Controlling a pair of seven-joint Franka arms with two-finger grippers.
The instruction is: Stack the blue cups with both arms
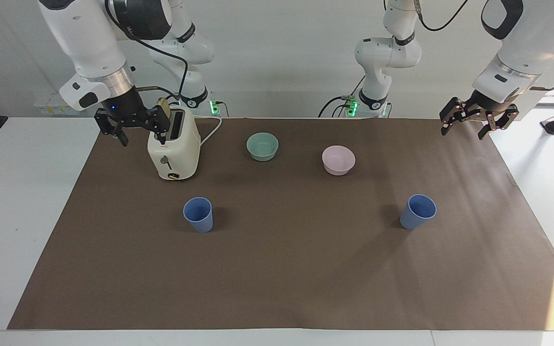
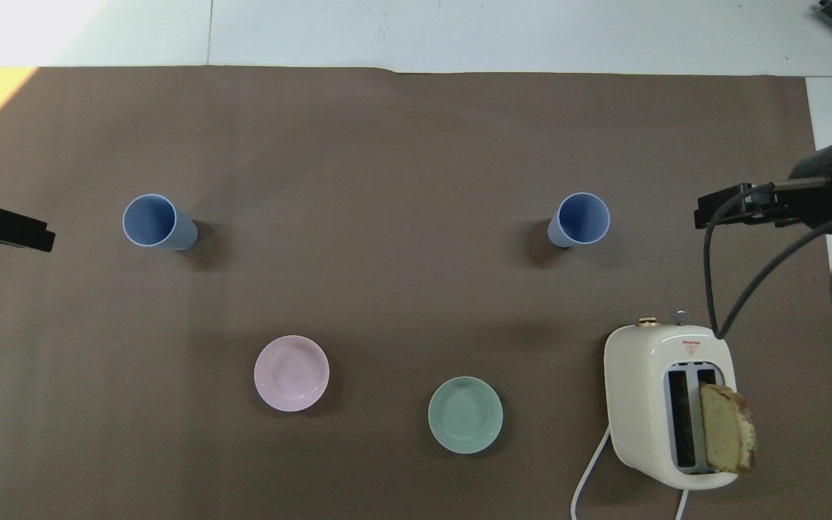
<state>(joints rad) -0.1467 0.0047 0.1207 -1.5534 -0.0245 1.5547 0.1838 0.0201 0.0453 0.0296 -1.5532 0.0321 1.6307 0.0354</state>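
Two blue cups stand upright and apart on the brown mat. One cup [image 1: 198, 215] [image 2: 579, 219] is toward the right arm's end, farther from the robots than the toaster. The other cup [image 1: 418, 211] [image 2: 158, 222] is toward the left arm's end. My right gripper [image 1: 138, 130] [image 2: 730, 208] hangs open and empty in the air beside the toaster. My left gripper [image 1: 469, 127] [image 2: 8, 229] hangs open and empty over the mat's edge at its own end. Neither gripper touches a cup.
A cream toaster [image 1: 173, 149] [image 2: 669, 404] holds a bread slice [image 2: 726, 430] and stands near the right arm. A teal-green bowl [image 1: 262, 145] [image 2: 465, 414] and a pink bowl [image 1: 338, 159] [image 2: 291, 373] sit nearer to the robots than the cups.
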